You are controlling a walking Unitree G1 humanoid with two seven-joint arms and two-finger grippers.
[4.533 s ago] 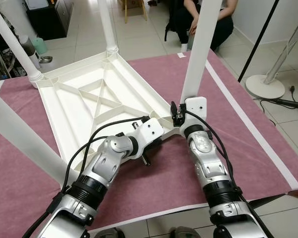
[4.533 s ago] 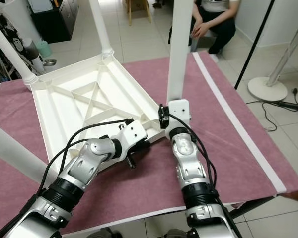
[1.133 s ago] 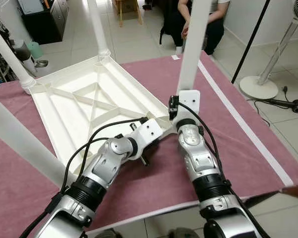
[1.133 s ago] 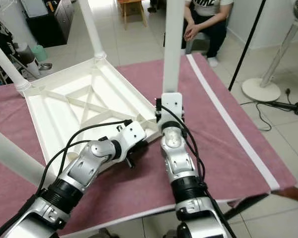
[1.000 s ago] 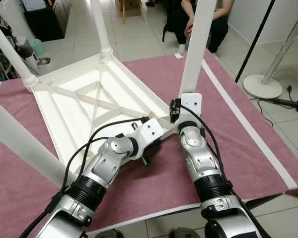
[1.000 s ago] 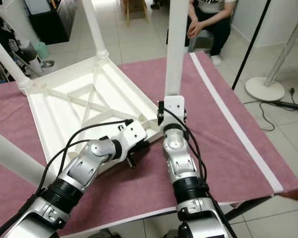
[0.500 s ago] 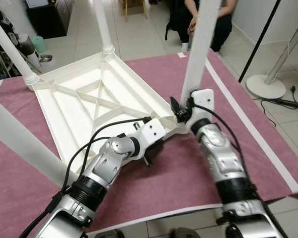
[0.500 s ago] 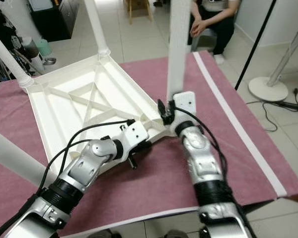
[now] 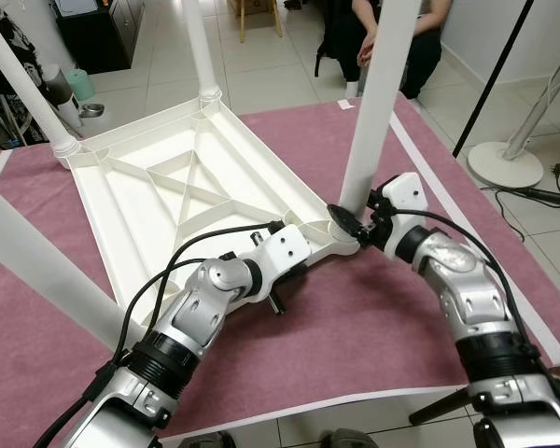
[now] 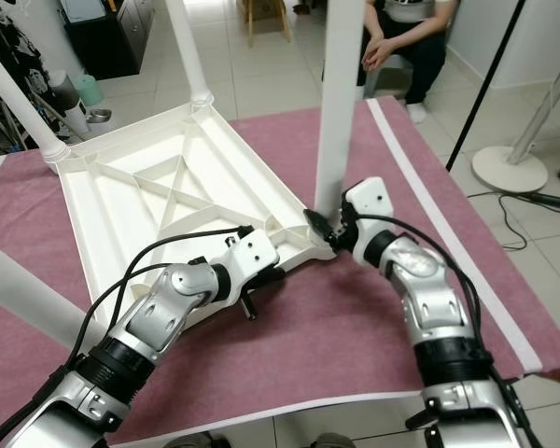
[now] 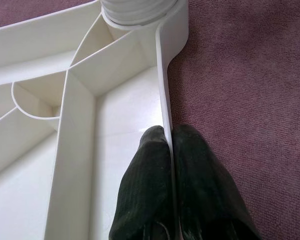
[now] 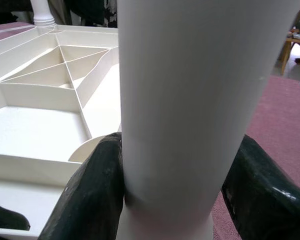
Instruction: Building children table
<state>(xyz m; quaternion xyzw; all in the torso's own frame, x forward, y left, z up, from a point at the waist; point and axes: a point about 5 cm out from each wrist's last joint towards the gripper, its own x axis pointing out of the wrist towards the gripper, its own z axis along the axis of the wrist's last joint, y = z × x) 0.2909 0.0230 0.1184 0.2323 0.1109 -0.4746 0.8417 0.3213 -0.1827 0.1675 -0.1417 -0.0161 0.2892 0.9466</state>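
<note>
The white children's table top (image 9: 182,201) lies upside down on a maroon cloth (image 9: 383,327), ribbed underside up, with white legs standing from its corners. The right gripper (image 12: 177,200) clasps the near-right leg (image 9: 373,112) low down, just above its corner socket, one black finger on each side of the tube. The left gripper (image 11: 167,165) pinches the thin rim of the table top just near of that same corner, its two fingers closed on the wall.

The step in hand looks like seating or turning this leg into its socket. To do it well, the right gripper should keep the leg upright and aligned with the socket while it turns or presses, and the left should hold the rim firmly so the top does not slide or spin on the cloth. A grip so low on a smooth tube may slip, so short, steady turns seem wiser than one long twist.

Whether the leg is threaded, or already fully home, cannot be told; the right wrist and fingers cover the joint. All the legs are cut off at the frame edges. A seated person (image 9: 383,47) at the far side is cut off too, beyond the cloth.
</note>
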